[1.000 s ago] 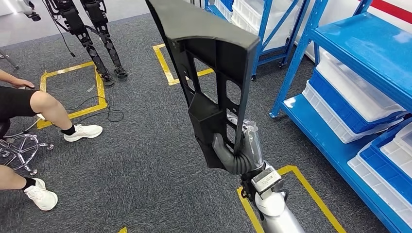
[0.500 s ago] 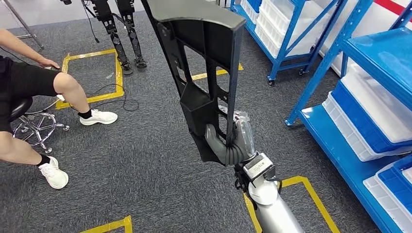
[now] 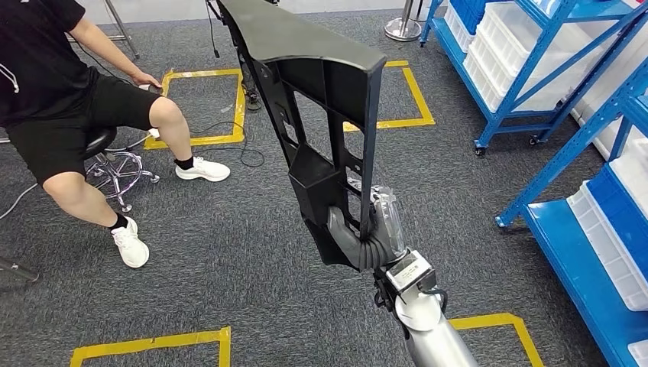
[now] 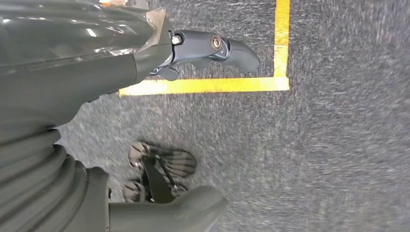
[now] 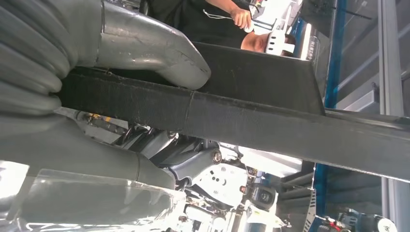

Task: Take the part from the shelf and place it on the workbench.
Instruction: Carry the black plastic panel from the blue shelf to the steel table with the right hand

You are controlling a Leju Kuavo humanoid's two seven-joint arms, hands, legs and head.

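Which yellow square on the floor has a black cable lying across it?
The yellow square beside the seated person, far from the robot. A black cable loops over its near edge; the others, including the one behind the black part, have none.

Even, bright indoor light falls from overhead, leaving soft, faint shadows on the carpet [image 3: 229,260]. The head view is sharp. In the left wrist view the carpet is smeared by motion blur. The right wrist view is dim up close, with blown-out white glare behind the part [image 5: 251,116].
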